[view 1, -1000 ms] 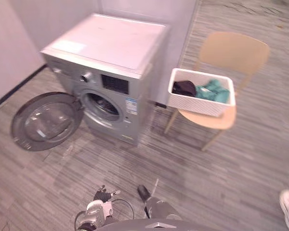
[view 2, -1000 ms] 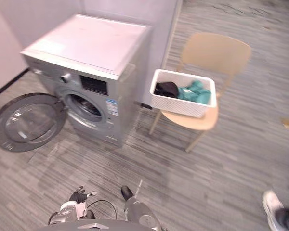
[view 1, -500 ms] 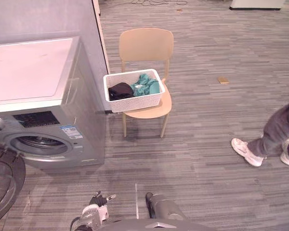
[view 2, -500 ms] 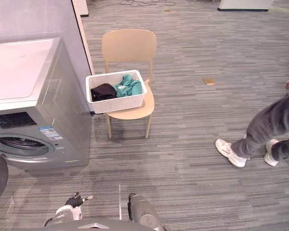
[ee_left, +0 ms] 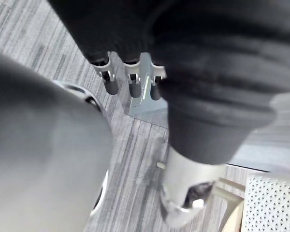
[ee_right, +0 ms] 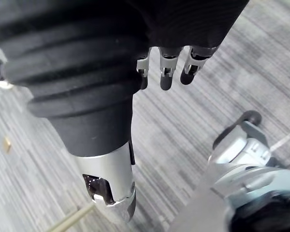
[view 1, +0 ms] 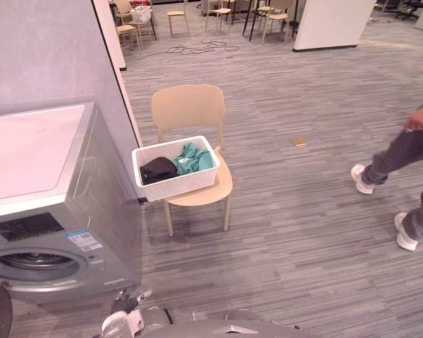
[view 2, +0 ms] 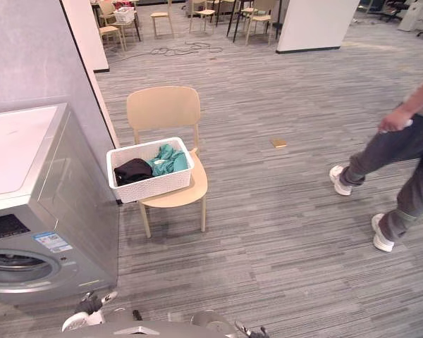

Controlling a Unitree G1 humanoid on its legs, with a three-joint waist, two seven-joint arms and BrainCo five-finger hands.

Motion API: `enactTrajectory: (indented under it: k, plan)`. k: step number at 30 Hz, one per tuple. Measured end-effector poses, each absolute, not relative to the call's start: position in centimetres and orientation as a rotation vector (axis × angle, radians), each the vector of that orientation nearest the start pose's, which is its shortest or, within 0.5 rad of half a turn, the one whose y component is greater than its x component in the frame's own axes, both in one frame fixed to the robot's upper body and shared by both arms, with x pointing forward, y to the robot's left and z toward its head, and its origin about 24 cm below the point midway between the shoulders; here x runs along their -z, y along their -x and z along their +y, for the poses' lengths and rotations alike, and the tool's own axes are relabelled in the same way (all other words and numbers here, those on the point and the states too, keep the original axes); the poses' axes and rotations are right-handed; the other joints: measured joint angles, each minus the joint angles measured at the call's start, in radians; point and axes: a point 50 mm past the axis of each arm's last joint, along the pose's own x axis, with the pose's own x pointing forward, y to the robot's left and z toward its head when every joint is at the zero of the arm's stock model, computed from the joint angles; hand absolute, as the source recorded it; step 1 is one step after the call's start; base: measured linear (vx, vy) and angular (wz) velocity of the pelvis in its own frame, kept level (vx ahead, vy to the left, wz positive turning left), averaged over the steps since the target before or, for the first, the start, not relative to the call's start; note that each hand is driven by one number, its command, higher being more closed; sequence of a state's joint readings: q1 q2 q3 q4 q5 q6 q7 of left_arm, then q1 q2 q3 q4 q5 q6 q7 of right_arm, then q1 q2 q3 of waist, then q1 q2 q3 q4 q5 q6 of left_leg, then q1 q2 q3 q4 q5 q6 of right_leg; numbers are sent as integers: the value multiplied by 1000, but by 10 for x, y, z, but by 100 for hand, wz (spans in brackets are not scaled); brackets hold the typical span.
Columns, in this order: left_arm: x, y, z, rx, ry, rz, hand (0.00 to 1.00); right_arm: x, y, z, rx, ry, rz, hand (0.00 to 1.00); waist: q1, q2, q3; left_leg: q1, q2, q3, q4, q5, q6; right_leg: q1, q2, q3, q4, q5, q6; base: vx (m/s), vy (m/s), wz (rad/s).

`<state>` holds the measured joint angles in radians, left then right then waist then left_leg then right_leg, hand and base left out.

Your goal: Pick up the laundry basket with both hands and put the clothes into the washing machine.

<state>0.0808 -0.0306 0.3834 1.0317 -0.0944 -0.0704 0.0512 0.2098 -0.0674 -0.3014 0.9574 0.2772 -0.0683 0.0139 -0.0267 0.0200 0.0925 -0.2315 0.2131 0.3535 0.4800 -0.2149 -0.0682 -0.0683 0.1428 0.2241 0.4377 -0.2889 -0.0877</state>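
A grey striped floor (view 1: 303, 232) is seen stretching far back. At the left stands the silver washing machine (view 1: 35, 155), its round opening facing the near side and its drum mouth low at the near left. At the right edge a person (view 2: 402, 155) is caught in mid-stride, well apart from the task's things. Just right of the machine a tan chair (view 1: 189, 111) is placed, and on its seat the white laundry basket (view 1: 180, 186) is set, its left end near the machine's side. Inside it the clothes are heaped: a black garment (view 1: 157, 170) at the left and a teal garment (view 1: 194, 159) at the right. The left robot hand (ee_left: 134, 84) and the right robot hand (ee_right: 166, 72) are hung low at the near edge, fingers loosely apart and nothing held, both well apart from the basket. A small tan object (view 1: 299, 141) is left on the floor to the right of the chair. The step in hand is judged to be the approach: the basket has not yet been reached. The next move calls for the chair to be closed on squarely, the two hands to be brought to opposite ends of the basket and the lift to be kept level. Compared with a second ago the whole view has swung: the machine is now pushed to the left, its open door mostly out of sight, more far floor is taken in, and a person who was barely seen then is now in view.
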Motion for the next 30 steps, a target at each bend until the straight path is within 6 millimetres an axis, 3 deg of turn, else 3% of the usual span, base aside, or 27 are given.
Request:
enactTrajectory:
  k: [2,3,4,7,8,10,11,12,14,17,18,19,20,22,24,28,29,30]
  plan:
    - [162,-90,193,-512,298,1023,0,157,-65,-222,508,-303,1008,0,29,-14,-4,26,-41,4,-35,59,36,3,-11,68,12,-31,13,246,258,-67]
    - [162,-88,194,-533,310,1024,0,156,-75,-219,482,-299,992,0,32,-20,-10,24,-67,22,-45,53,66,1,-25,112,12,-43,37,248,275,-67]
    - [162,-86,196,-545,314,1024,0,156,-79,-216,464,-295,988,0,31,-20,-21,32,-78,47,-54,43,71,-1,-38,131,13,-49,53,265,291,-67]
    - [161,-84,204,-551,276,1026,0,156,-85,-205,417,-300,988,0,37,-74,-54,102,-159,143,-124,11,87,-38,-103,209,126,-83,144,300,270,-57]
    - [160,-89,205,-517,241,1021,0,157,-87,-196,401,-317,984,0,33,-84,-59,141,-188,153,-155,4,93,-71,-106,206,259,-71,182,268,184,-29]
    - [159,-97,199,-418,168,1025,0,154,-93,-193,378,-316,955,0,22,-72,-55,206,-209,166,-187,-4,107,-126,-105,173,480,-4,267,293,166,-13]
    - [158,-102,197,-389,151,1020,0,154,-94,-192,367,-308,954,0,22,-71,-56,219,-210,166,-193,-5,107,-144,-111,156,521,0,264,235,120,-5]
    - [155,-118,186,-311,121,996,0,153,-98,-193,356,-290,949,0,24,-72,-56,247,-217,165,-223,-4,106,-200,-148,100,555,-12,228,208,93,-2]
    - [152,-133,174,-235,96,967,0,153,-99,-194,362,-291,948,0,24,-72,-55,266,-217,163,-254,1,100,-257,-178,58,518,-29,196,196,47,-3]
    - [146,-153,157,-191,127,920,0,153,-98,-200,401,-305,941,0,-1,-68,-50,319,-197,125,-318,19,77,-275,-159,42,256,-27,184,200,-92,34]
    - [144,-157,156,-184,127,902,0,157,-85,-202,437,-323,975,0,-16,-85,-52,326,-206,78,-333,26,59,-225,-157,68,14,92,168,249,-222,89]
    - [142,-162,154,-178,132,889,0,160,-77,-201,457,-342,1003,0,-22,-106,-42,343,-222,49,-344,24,48,-207,-173,74,-27,189,196,275,-231,91]
    - [143,-161,148,-171,146,897,0,162,-73,-205,483,-354,1017,0,-21,-93,-40,361,-212,28,-353,30,35,-196,-171,54,-21,184,189,303,-196,58]
    - [152,-142,143,-194,192,958,0,163,-58,-222,539,-349,1057,0,4,-20,-49,385,-157,34,-394,44,8,-166,-119,43,-87,197,159,288,-137,-7]
    - [159,-126,147,-249,226,1017,0,163,-55,-229,564,-352,1065,0,3,8,-49,402,-137,29,-419,69,-9,-140,-92,42,-121,208,143,209,-124,-20]
    - [162,-116,152,-255,228,1045,0,166,-45,-231,619,-390,1087,0,4,1,-47,434,-121,28,-436,111,-6,-79,-72,50,-184,227,120,109,-102,-8]
    - [166,-96,182,-319,177,1100,0,166,-52,-231,604,-387,1090,0,-8,11,-10,407,-115,-1,-445,56,-29,-43,-77,99,-381,382,145,20,-23,-7]
    - [166,-96,182,-319,177,1100,0,166,-52,-231,604,-387,1090,0,-8,11,-10,407,-115,-1,-445,56,-29,-43,-77,99,-381,382,145,0,0,0]
